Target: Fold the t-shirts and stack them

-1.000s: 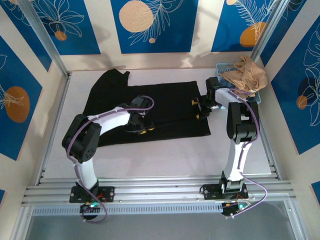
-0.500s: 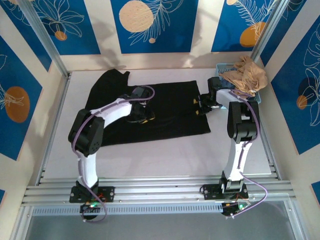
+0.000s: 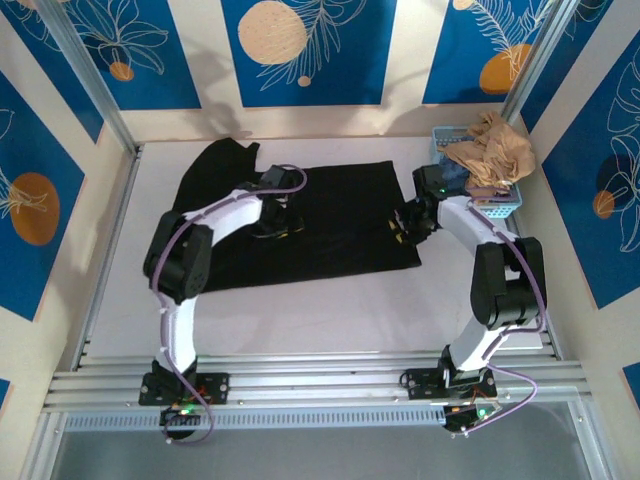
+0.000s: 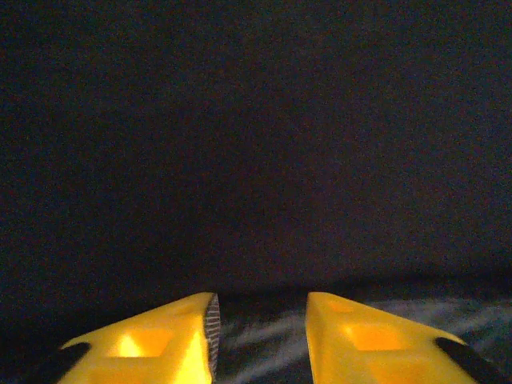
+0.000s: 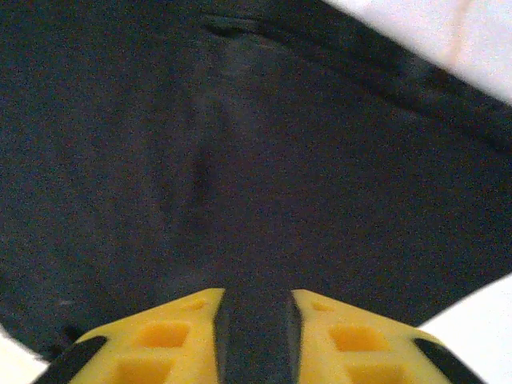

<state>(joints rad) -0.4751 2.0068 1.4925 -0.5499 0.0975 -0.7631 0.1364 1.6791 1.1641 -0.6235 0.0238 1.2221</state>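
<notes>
A large black t-shirt [image 3: 335, 210] lies spread flat across the white table, with a sleeve bunched at the far left [image 3: 225, 160]. My left gripper [image 3: 278, 226] rests on the shirt's left middle. In the left wrist view its yellow fingers [image 4: 188, 340] stand apart over dark cloth [image 4: 256, 144], and the left gripper [image 4: 260, 336] is open. My right gripper [image 3: 402, 224] sits at the shirt's right edge. In the right wrist view the right gripper [image 5: 256, 336] is part open above the black cloth [image 5: 240, 160].
A light blue basket [image 3: 503, 205] holding crumpled tan cloth [image 3: 490, 150] stands at the back right, close behind the right arm. Bare white table [image 3: 330, 310] stretches in front of the shirt, and some shows past the hem [image 5: 480, 32]. Metal frame posts rise at both back corners.
My left gripper slid farther back over the shirt. The right arm's elbow swung out to the right, and its jaws narrowed from wide apart to part open above the shirt's right edge.
</notes>
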